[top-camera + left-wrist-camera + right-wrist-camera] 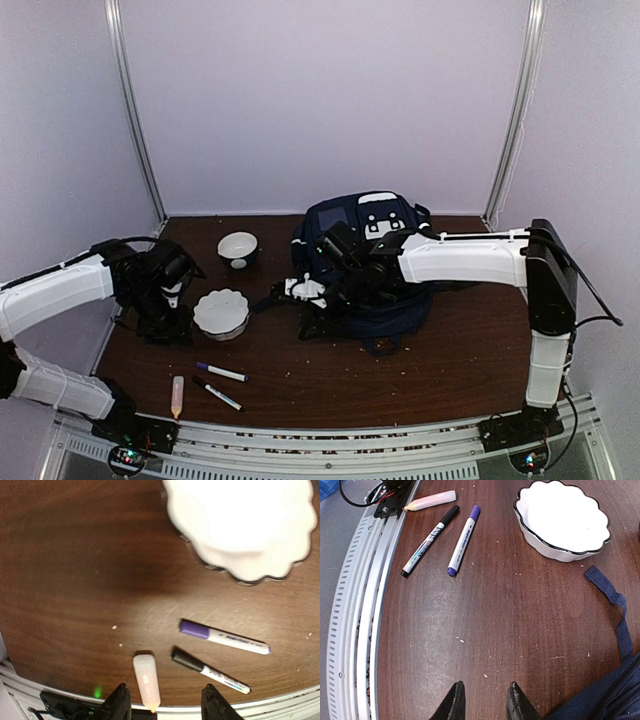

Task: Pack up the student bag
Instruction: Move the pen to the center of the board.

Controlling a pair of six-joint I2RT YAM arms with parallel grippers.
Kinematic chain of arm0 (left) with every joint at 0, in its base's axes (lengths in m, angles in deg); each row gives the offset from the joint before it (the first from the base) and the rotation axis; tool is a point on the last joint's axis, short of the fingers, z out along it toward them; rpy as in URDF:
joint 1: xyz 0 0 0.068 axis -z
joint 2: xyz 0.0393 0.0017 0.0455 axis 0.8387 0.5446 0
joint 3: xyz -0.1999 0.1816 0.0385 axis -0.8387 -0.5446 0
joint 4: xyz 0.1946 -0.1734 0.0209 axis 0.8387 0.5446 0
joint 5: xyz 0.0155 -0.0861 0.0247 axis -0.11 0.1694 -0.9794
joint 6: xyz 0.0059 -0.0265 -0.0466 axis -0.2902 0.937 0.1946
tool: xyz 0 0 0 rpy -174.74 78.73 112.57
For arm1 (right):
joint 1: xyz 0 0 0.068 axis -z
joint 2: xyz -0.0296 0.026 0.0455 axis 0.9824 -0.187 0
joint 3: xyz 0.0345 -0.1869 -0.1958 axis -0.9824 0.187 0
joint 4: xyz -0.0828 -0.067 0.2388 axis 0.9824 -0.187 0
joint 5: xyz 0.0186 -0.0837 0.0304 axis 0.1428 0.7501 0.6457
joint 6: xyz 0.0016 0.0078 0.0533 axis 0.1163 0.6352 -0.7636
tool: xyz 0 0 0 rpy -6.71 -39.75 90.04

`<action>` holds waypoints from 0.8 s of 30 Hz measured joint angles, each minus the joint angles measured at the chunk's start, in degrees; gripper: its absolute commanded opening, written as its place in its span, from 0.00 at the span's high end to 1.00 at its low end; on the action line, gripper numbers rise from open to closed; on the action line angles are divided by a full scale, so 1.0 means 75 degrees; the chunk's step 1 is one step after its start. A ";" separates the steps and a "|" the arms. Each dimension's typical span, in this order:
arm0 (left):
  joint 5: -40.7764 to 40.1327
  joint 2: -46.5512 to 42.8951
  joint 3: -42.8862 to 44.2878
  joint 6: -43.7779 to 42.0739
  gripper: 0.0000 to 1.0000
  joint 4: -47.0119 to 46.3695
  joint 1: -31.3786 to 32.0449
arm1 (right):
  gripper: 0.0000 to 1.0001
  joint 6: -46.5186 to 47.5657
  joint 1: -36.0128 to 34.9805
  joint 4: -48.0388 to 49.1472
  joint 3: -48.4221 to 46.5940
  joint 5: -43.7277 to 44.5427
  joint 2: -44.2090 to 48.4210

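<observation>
Backpack (pixel 325 225) at the back right of the worktop (pixel 450 370). Left jaws spread, empty, above the pens (pixel 225 640) — risk of clipping the white bowl (pixel 240 525). Right jaws barely parted, empty — liable to snag the loose strap (pixel 615 610), dragging the backpack.

A dark brown wood-grain table (pixel 460 350) spreads beneath and ahead of both sets of jaws, its top dotted with pale crumbs. Three plain walls (pixel 320 100) of pale lilac-white close it in, the back one far beyond the jaws. Slim aluminium uprights (pixel 135 110) stand at the two back corners. A slotted aluminium rail (pixel 355 610) edges the table, running left of the jaws of the right gripper (pixel 485 700) and just beside those of the left gripper (pixel 165 702). The light is soft and even, with a dull sheen on the wood ahead of the left jaws. Outside the rail lies a grey surface (pixel 335 540), possibly the floor.
</observation>
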 measured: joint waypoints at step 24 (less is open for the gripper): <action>0.2623 -0.0452 -0.3200 0.1647 0.86 -0.1032 -0.1078 | 0.70 -0.0073 0.0108 -0.0032 0.0000 -0.0341 0.0044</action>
